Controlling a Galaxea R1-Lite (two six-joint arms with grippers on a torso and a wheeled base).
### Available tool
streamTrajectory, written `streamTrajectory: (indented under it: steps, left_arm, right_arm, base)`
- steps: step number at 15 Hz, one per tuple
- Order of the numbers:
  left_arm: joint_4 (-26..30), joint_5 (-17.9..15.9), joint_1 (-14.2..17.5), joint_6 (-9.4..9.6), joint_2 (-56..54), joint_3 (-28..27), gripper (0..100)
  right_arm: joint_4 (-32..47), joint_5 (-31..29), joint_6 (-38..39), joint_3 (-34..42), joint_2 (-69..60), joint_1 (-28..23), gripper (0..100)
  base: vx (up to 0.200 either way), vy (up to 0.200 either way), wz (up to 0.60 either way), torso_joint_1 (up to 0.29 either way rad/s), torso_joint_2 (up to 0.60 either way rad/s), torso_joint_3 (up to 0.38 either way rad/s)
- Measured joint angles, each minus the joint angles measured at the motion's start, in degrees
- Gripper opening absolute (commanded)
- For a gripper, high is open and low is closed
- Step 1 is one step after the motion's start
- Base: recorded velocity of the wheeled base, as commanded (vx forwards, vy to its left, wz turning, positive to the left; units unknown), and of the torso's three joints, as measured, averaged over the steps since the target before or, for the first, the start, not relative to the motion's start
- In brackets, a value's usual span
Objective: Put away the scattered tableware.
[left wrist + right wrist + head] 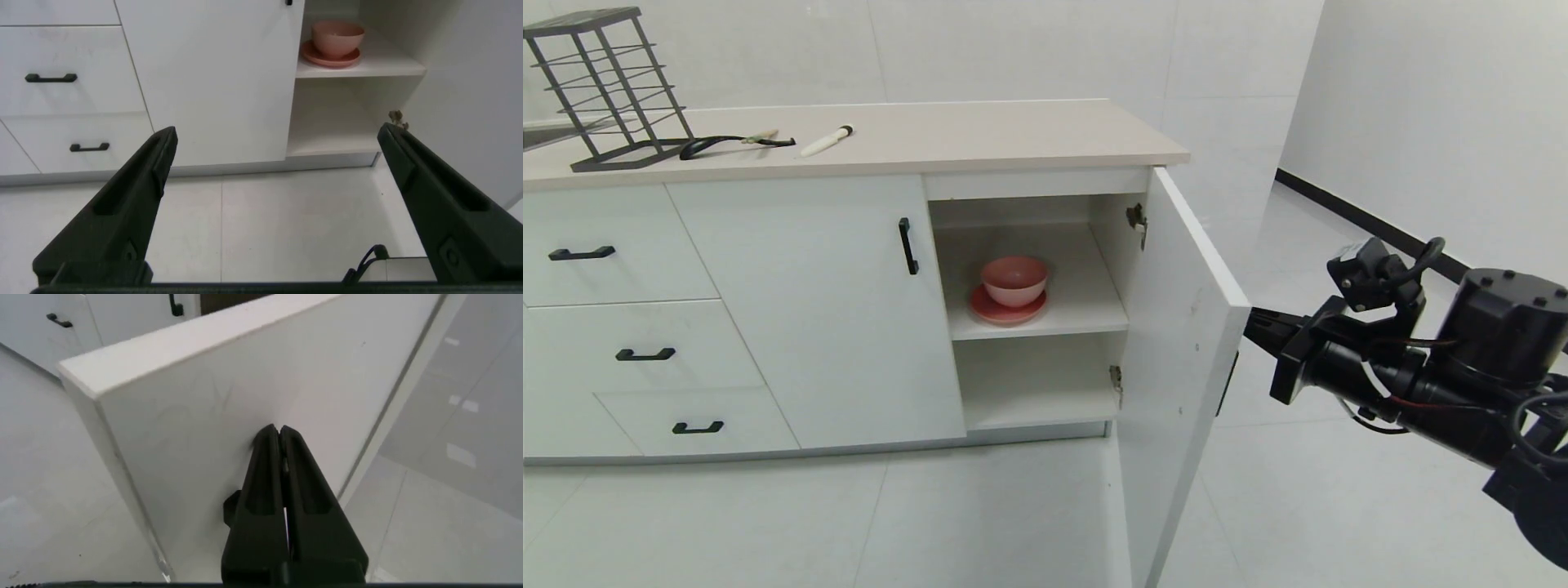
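Found in the open cabinet [1029, 184], on the upper shelf [1086, 302]: a pink bowl [1014, 280] seated on a pink plate [1006, 312].

Noted on the table [1013, 131]: a wire rack [613, 90] standing upright, with a black ladle [719, 144] and a white-handled utensil [825, 140] lying loose beside it. Could not identify the small item at the ladle's handle.

Left hand [278, 188] spread wide, holding nothing, low before the cabinet.

Right hand [279, 434] pinched closed, tips against the outer face of the open door [1176, 327]. Contact point hidden behind the door edge in the head view.
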Motion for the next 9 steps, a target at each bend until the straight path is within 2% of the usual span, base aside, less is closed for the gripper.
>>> streamTrajectory:
  steps: [9]
  left_arm:
    - [-0.1,0.3,0.0,-0.17,0.0,0.0,100]
  right_arm:
    - [-2.6,-0.2,0.1,-8.0,7.7,8.6,0]
  base:
    - [0.0,0.0,0.0,0.0,0.0,0.0]
